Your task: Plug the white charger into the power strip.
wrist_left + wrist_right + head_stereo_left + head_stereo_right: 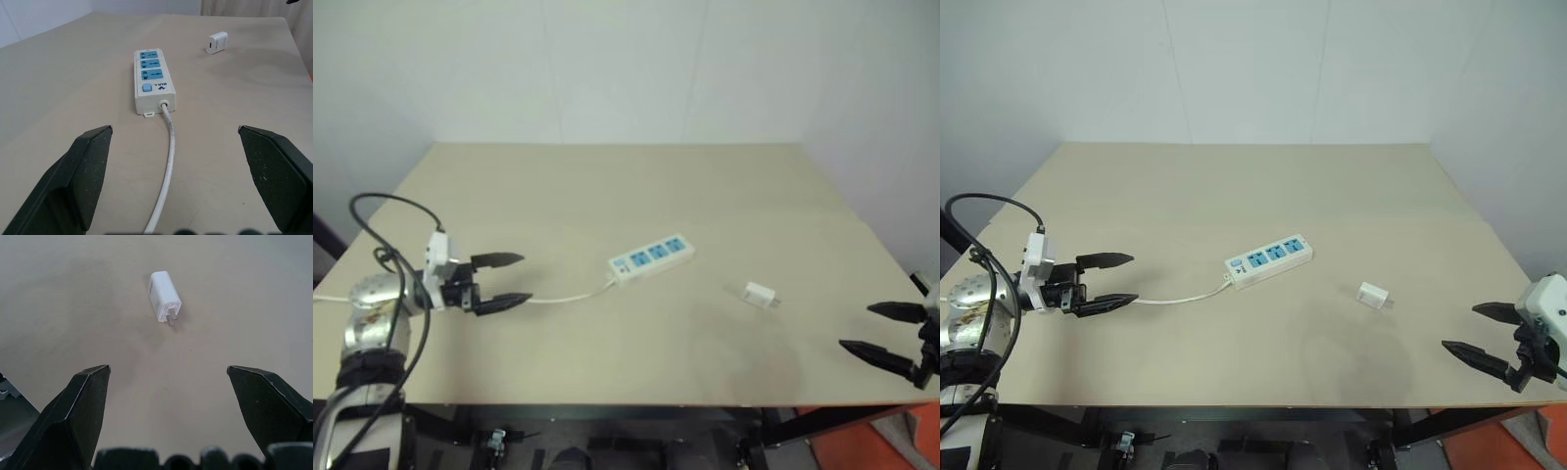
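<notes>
Centrally on the beige table (607, 196) lies the power strip (651, 258), a long white bar with three blue socket panels facing up and a blue switch at its cord end, set at a slant so that the socket end points away and to the right. Its thin white cord (570, 298) leaves the nearer end and runs leftward across the tabletop, passing under the left gripper (512, 280). That gripper hovers over the left part of the table, aimed roughly level toward the strip, its two black fingers (80, 176) spread wide with nothing between them but the cord on the table below; in the left wrist view the strip lies straight ahead, well apart from the fingertips. To the right of the strip, clearly apart from it, the white charger (761, 294) lies on its side on the bare tabletop; the right wrist view shows its metal prongs (170, 319) pointing toward the camera. The right gripper (1477, 330) hangs near the table's front right corner, tilted down toward the charger, its fingers (78, 416) likewise wide apart and empty, well short of the charger. A plain pale wall (626, 69) stands behind the table.
</notes>
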`<state>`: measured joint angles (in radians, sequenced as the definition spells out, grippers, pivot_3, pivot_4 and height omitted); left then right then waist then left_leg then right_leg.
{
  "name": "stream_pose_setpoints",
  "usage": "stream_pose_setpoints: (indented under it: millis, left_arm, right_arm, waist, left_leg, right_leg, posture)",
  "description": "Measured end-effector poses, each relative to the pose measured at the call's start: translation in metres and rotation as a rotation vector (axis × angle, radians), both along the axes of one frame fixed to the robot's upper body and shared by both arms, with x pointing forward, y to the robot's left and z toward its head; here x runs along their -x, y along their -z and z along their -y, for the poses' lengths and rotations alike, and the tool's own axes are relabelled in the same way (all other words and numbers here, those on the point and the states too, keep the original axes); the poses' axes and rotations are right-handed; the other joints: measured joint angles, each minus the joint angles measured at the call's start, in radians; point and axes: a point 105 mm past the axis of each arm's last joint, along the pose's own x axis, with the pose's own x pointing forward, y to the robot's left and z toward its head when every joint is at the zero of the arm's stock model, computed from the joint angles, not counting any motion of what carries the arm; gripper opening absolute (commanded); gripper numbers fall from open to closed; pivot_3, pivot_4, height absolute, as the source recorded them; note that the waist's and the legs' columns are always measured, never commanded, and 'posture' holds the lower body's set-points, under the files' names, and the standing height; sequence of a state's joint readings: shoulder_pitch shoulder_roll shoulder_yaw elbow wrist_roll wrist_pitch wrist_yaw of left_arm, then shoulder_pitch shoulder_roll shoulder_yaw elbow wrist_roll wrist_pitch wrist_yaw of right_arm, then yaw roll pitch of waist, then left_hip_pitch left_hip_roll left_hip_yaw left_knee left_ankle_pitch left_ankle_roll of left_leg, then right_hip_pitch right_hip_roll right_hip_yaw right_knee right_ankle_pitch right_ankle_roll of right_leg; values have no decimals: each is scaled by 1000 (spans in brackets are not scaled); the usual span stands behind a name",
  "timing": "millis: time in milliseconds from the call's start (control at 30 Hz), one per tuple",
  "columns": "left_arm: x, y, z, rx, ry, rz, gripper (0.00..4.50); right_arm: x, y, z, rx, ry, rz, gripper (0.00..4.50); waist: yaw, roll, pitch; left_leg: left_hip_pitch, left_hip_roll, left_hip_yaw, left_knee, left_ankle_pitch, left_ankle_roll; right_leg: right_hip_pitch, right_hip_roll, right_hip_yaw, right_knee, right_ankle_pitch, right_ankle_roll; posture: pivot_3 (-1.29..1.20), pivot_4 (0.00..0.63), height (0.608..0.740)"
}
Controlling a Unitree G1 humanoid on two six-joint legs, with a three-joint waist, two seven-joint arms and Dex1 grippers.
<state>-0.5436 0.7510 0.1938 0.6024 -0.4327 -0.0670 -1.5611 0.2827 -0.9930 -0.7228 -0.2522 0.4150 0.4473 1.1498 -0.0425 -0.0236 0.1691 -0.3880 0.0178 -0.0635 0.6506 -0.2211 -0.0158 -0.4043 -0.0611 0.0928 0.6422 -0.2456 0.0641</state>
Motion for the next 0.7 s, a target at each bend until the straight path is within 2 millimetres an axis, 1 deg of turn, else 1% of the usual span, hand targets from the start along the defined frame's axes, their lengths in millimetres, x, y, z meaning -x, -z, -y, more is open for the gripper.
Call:
stream_pose_setpoints:
  millis: [367,500,567,700]
  left_arm:
    - [0,0,0,-3,-2,12,4488]
    - [-9,3,7,30,-11,34,4488]
    - [-17,9,16,47,-10,30,4488]
    - [-40,23,42,98,-38,26,4488]
  right_arm:
    - [-1,0,-1,2,-5,10,4500]
    - [-6,-1,-6,-2,-15,26,4500]
    - [-9,-3,-13,6,-35,44,4500]
    - [-18,-18,-43,-4,-116,123,4500]
  waist:
    - [0,0,0]
    - [1,0,0]
    - [3,0,0]
    - [4,-1,1]
  left_leg:
    - [0,0,0,0,0,0]
    - [0,0,0,0,0,0]
    - [0,0,0,0,0,0]
    - [-1,-1,0,0,0,0]
  right_leg:
    - [0,0,0,0,0,0]
    - [0,0,0,0,0,0]
    - [0,0,0,0,0,0]
    - [0,0,0,-1,0,0]
  posture:
    - [0,150,740]
    - [0,150,740]
    - [0,150,740]
    - [0,150,740]
